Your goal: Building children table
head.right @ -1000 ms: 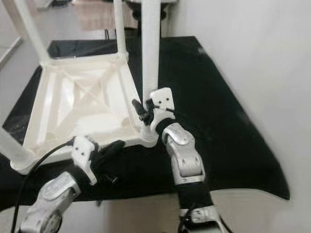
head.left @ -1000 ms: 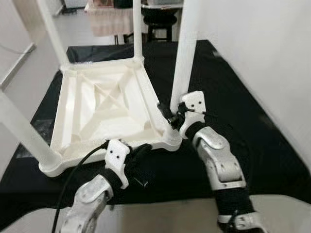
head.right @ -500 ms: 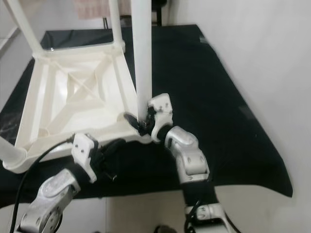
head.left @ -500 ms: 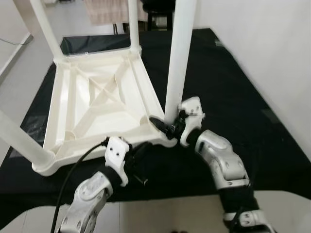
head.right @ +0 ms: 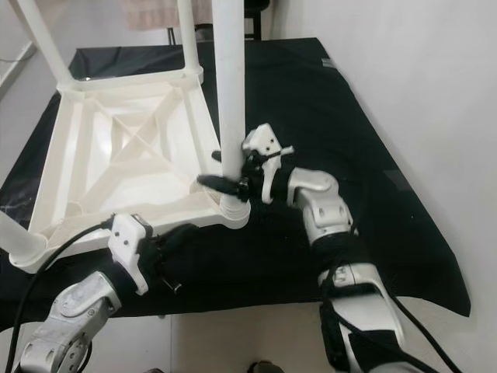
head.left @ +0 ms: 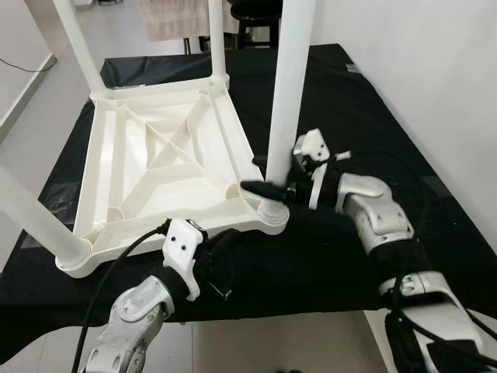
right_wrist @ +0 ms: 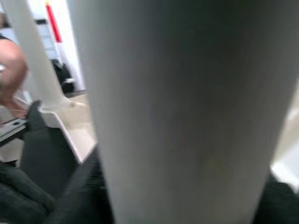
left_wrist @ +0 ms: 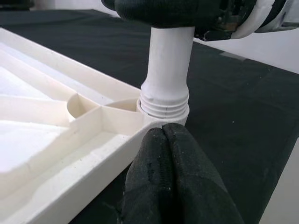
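A white plastic children's table (head.left: 101, 167) lies upside down on a black cloth, its legs pointing up. The near right leg (head.left: 283, 93) stands in its corner socket (left_wrist: 164, 100), with screw threads showing at the base. My right gripper (head.left: 268, 175) is shut on this leg just above the socket, one black finger on each side. In the right wrist view the leg (right_wrist: 187, 112) stands close between the fingers. My left gripper (left_wrist: 162, 133) is shut with nothing in it. Its tips touch the table's near rim (head.left: 233, 225) just below that socket.
Three other white legs rise at the far right (head.left: 217, 39), far left (head.left: 78, 43) and near left (head.left: 31, 217) corners. The black cloth (head.left: 349, 101) reaches a white wall (head.left: 435, 93) on the right. A dark stool (head.left: 256, 23) stands behind. A black cable (head.left: 116, 272) runs along my left arm.
My right arm has swung its elbow out to the right and turned the wrist, with the gripper still at the leg's base. The left gripper has stayed at the rim. The camera shifted slightly.
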`<state>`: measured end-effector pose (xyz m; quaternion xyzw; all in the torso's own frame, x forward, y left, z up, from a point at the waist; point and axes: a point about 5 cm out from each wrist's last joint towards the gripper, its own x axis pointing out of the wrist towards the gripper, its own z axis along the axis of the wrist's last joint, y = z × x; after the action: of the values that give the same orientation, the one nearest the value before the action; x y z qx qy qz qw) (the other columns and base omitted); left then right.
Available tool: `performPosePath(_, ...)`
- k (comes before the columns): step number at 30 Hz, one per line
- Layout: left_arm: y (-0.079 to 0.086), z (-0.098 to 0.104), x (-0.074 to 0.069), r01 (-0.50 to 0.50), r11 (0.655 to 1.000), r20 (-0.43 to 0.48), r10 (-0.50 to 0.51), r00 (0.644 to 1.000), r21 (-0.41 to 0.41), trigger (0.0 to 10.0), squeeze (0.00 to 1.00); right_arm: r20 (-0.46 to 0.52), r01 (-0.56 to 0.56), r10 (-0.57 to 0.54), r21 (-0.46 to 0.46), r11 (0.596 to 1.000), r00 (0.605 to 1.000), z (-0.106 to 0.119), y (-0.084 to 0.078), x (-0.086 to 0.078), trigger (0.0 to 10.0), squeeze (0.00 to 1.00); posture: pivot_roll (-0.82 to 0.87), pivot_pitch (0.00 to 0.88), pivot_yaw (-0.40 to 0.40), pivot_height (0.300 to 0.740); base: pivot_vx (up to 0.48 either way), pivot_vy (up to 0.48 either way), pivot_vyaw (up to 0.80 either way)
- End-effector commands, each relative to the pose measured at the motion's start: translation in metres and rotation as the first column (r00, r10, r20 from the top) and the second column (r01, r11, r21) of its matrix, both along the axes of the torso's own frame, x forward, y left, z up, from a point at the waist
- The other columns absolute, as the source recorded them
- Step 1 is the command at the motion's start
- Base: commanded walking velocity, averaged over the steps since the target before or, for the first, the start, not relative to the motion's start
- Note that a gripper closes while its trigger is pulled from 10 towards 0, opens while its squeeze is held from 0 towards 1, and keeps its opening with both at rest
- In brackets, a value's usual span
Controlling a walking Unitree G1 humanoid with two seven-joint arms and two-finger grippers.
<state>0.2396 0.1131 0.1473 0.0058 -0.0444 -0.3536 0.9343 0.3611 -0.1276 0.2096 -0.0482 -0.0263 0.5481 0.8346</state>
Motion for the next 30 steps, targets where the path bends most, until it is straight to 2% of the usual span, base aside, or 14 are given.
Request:
performPosePath(1,0.005,0.0,0.001,-0.009,1.0,-0.007,0.009,1.0,0.026,10.0,0.0,-0.002,-0.052,0.052,0.001,0.999,0.999,-0.002,0.004,-0.001,0.0,0.0,0.08,0.123,-0.011,0.74,0.0,0.0,0.0)
performPosePath(2,0.01,0.005,0.01,-0.029,0.999,0.004,0.029,1.0,0.021,10.0,0.0,0.006,-0.052,0.053,-0.033,0.998,0.999,-0.001,0.006,0.005,0.0,0.0,0.08,0.135,0.006,0.74,0.0,0.0,0.0)
performPosePath(5,0.012,0.009,0.015,-0.037,0.999,0.009,0.037,0.999,0.014,10.0,0.0,0.019,-0.041,0.042,-0.05,0.998,0.999,0.001,0.008,0.009,0.0,0.0,0.08,0.135,0.006,0.74,0.0,0.0,0.0)
performPosePath(8,0.011,0.009,0.018,-0.024,1.0,-0.009,0.024,1.0,-0.018,10.0,0.0,0.015,-0.014,0.015,-0.053,0.998,1.0,0.003,0.01,0.014,0.0,0.0,0.05,0.139,0.021,0.74,0.0,0.0,0.0)
performPosePath(12,0.009,0.001,0.018,-0.011,1.0,-0.028,0.012,1.0,0.023,10.0,0.0,0.008,0.032,-0.031,-0.076,0.997,0.999,-0.002,0.007,0.016,0.0,0.0,0.05,0.124,0.033,0.74,0.0,0.0,0.0)
performPosePath(16,0.013,0.003,0.022,-0.038,0.999,-0.058,0.036,0.998,-0.03,10.0,0.0,-0.016,0.183,-0.186,-0.115,0.976,0.982,-0.021,-0.005,0.016,0.0,0.0,0.03,0.095,0.034,0.74,0.0,0.0,0.0)
performPosePath(19,0.012,0.002,0.021,-0.031,0.999,-0.062,0.03,0.998,-0.025,10.0,0.0,-0.02,0.218,-0.222,-0.123,0.968,0.975,-0.027,-0.006,0.013,0.0,0.0,0.03,0.099,0.035,0.74,0.0,0.0,0.0)
performPosePath(20,0.012,-0.001,0.019,-0.029,0.999,-0.07,0.027,0.997,-0.017,10.0,0.0,-0.027,0.275,-0.281,-0.145,0.951,0.959,-0.041,-0.006,0.006,0.0,0.0,0.02,0.11,0.036,0.74,0.0,0.0,0.0)
performPosePath(21,0.013,-0.004,0.018,-0.034,0.999,-0.076,0.034,0.996,-0.003,10.0,0.0,-0.034,0.416,-0.428,-0.175,0.892,0.903,-0.062,-0.006,-0.003,0.0,0.0,0.02,0.091,0.037,0.74,0.0,0.0,0.0)
performPosePath(23,0.017,-0.007,0.015,-0.047,0.999,-0.079,0.049,0.996,0.028,10.0,0.0,-0.081,0.69,-0.709,-0.177,0.702,0.7,-0.089,-0.007,-0.028,0.0,0.0,0.03,0.085,0.038,0.74,0.0,0.0,0.0)
performPosePath(24,0.018,-0.008,0.011,-0.049,0.999,-0.09,0.051,0.995,0.023,10.0,0.0,-0.082,0.734,-0.753,-0.176,0.656,0.653,-0.095,-0.001,-0.047,0.0,0.0,0.02,0.116,0.049,0.74,0.0,0.0,0.0)
performPosePath(25,0.018,-0.008,0.011,-0.049,0.999,-0.09,0.051,0.995,0.023,10.0,0.0,-0.082,0.734,-0.753,-0.176,0.656,0.653,-0.095,-0.001,-0.047,0.0,0.0,0.02,0.116,0.049,0.74,0.0,0.0,0.0)
performPosePath(26,0.014,-0.015,0.004,-0.039,0.999,-0.116,0.041,0.992,0.022,10.0,0.0,0.003,0.725,-0.733,-0.156,0.671,0.68,-0.088,0.01,-0.065,0.0,0.0,0.01,0.116,0.055,0.74,0.0,0.0,0.0)
performPosePath(30,0.01,-0.022,0.0,-0.027,0.999,-0.129,0.031,0.991,0.028,10.0,0.0,0.092,0.706,-0.701,-0.137,0.695,0.707,-0.077,0.016,-0.065,0.0,0.0,0.01,0.116,0.055,0.74,0.0,0.0,0.0)
